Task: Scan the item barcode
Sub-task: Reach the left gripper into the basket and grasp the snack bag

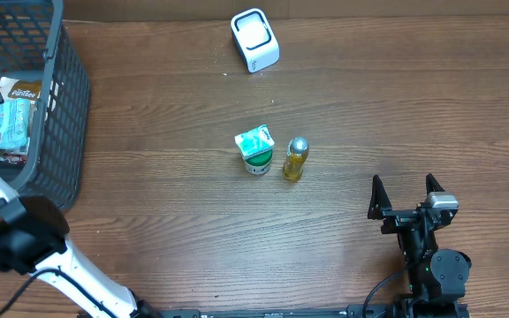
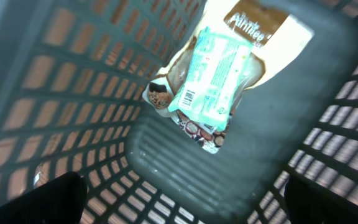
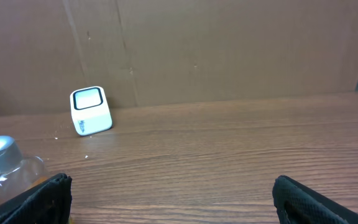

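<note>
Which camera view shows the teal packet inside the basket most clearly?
The left wrist view: the teal packet is close and large, with its barcode visible. The overhead view shows it small, at the left edge, inside the basket. The right wrist view misses it.

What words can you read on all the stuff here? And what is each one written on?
No text reads for sure.
brown packet: a white word starting with "A", the rest too blurred.
teal packet: a barcode and small print, too blurred.
white scanner: a tiny dark word low on its front, too small.
green cup: print too small.
yellow bottle: no text shows.
</note>
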`<state>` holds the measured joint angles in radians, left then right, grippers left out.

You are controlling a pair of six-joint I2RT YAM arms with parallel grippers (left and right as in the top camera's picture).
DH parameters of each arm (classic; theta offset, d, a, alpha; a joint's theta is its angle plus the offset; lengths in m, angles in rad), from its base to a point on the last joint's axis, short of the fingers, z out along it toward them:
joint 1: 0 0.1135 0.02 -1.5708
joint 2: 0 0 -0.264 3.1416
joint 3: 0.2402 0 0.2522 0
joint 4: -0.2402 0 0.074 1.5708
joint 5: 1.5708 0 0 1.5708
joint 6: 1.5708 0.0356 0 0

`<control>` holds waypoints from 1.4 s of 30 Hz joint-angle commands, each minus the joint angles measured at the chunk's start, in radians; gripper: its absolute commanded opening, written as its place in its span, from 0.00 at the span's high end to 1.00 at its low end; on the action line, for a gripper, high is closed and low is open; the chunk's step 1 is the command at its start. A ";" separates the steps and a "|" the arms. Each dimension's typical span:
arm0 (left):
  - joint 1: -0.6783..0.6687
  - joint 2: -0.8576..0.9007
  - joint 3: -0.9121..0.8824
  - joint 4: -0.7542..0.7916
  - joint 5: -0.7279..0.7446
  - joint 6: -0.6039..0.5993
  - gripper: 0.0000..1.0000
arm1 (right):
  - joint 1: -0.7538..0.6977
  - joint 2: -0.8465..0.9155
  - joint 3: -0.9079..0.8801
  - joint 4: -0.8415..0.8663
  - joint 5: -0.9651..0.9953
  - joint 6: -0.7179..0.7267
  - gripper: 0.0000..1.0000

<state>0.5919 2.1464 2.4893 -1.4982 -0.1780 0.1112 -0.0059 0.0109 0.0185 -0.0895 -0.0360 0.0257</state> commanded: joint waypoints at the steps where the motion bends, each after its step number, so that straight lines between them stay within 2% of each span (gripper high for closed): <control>1: 0.008 0.082 -0.010 0.005 -0.013 0.055 0.00 | 0.004 -0.008 -0.010 0.006 0.013 -0.004 0.00; 10: 0.011 0.266 -0.010 0.049 0.040 0.151 0.01 | 0.004 -0.008 -0.010 0.006 0.013 -0.004 0.00; 18: 0.011 0.365 -0.011 0.085 0.040 0.182 0.01 | 0.004 -0.008 -0.010 0.006 0.013 -0.004 0.00; 35: 0.011 0.385 -0.026 0.150 0.041 0.181 0.00 | 0.004 -0.008 -0.010 0.006 0.013 -0.004 0.00; 42: 0.011 0.385 -0.135 0.218 0.041 0.181 0.01 | 0.004 -0.008 -0.010 0.006 0.013 -0.004 0.00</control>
<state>0.5964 2.5160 2.4023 -1.2964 -0.1501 0.2699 -0.0059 0.0109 0.0185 -0.0891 -0.0357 0.0257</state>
